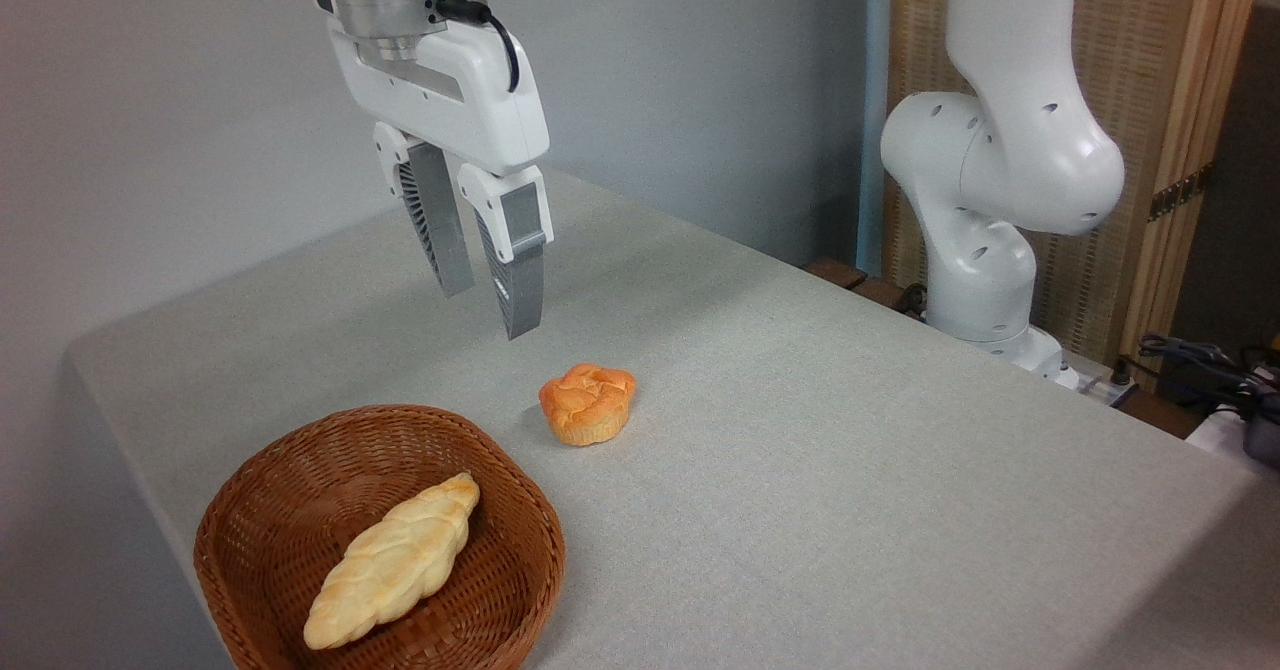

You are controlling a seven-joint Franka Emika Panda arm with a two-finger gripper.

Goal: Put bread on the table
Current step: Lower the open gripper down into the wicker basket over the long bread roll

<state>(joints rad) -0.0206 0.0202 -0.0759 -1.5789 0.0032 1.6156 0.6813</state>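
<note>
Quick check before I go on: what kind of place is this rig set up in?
Probably a lab or office test bench, not a kitchen: a white robot arm base stands by a grey cloth-topped table, loose cables trail at right, and a plain grey wall stands behind.

Pale golden braided bread (pixel 393 562), brown basket (pixel 260 490)

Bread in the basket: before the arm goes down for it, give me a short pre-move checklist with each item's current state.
1. Bread visible and unobstructed in the basket: ok.
2. Gripper empty with fingers apart: ok.
3. Gripper positioned over the bread: not ok, it hangs high above the table, behind the basket.
4. Finger opening wide enough for the loaf: cannot tell.
5. Bare table for the drop-off: ok, right of the orange bun.
</note>
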